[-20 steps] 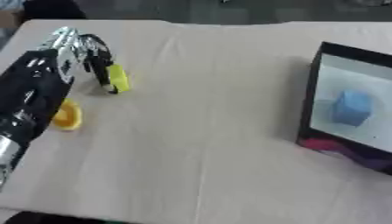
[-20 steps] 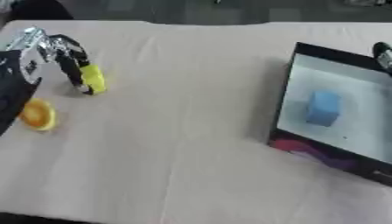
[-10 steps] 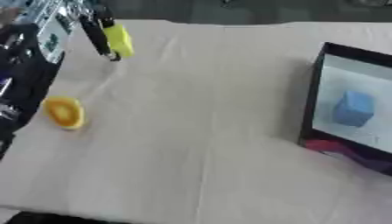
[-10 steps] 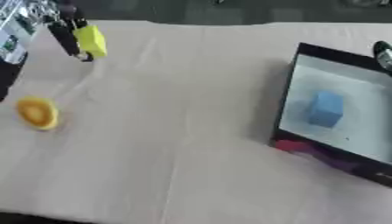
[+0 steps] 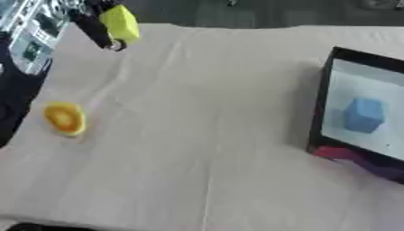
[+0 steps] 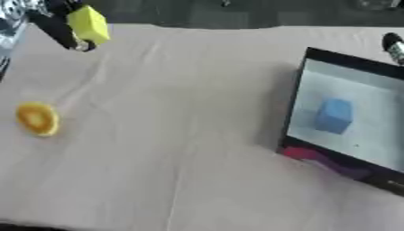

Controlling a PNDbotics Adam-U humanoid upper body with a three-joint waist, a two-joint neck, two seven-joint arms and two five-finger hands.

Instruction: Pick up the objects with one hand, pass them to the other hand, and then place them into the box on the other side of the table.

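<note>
Up at the far left of the box (image 5: 319, 108), the left hand (image 5: 91, 22) pinches one yellow block (image 5: 120, 22), lifted clear of the table (image 5: 205, 135). One orange piece (image 5: 65, 118) lies on the cloth nearer the robot than the raised block. One blue cube (image 5: 364, 115) sits inside the box. Just beyond the box's far rim, a dark tip (image 6: 393, 43), likely the right hand, waits well apart from the block; whether clenched I cannot tell.
</note>
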